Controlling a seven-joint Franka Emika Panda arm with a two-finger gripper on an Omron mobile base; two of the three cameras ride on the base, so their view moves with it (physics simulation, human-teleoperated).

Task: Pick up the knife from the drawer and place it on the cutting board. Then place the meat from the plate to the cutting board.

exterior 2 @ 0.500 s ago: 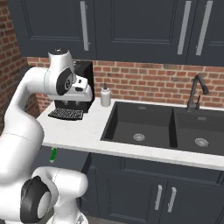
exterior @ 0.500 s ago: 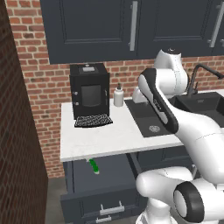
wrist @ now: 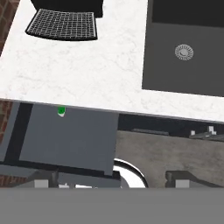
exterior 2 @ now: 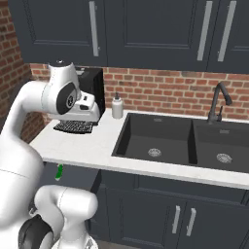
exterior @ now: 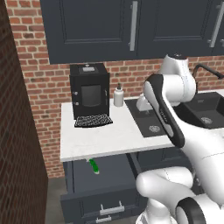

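In the left base view, the drawer (exterior: pixel 98 183) stands pulled open under the white counter (exterior: pixel 109 135). The knife (exterior: pixel 93 166) lies inside the drawer, close under the counter's front edge; its green handle shows and the blade end is partly hidden by the edge. On the counter, behind the drawer, a black coffee machine (exterior: pixel 89 94) stands against the brick wall, and a white soap bottle (exterior: pixel 118 96) is just beside it, toward the dark sink (exterior: pixel 175 116). The white arm is raised over the counter, between the drawer and the sink.

In the right base view, the arm bends high over the counter (exterior 2: pixel 97 146), in front of the coffee machine (exterior 2: pixel 92 92). The knife (exterior 2: pixel 59 171) appears as a small green piece below the counter's front edge. The soap bottle (exterior 2: pixel 117 107) stands between the coffee machine and the sink (exterior 2: pixel 189 141), and a dark faucet (exterior 2: pixel 219 102) rises behind the sink.

In the hand view, the camera looks down on the counter (wrist: pixel 74 74) and the open drawer (wrist: pixel 70 135) below its edge. The knife (wrist: pixel 61 111) lies in the drawer, touching the line of the counter's edge, with the green handle end visible. The gripper (wrist: pixel 111 177) hangs high above the drawer, well apart from the knife; its two tips stand wide apart with nothing between them.
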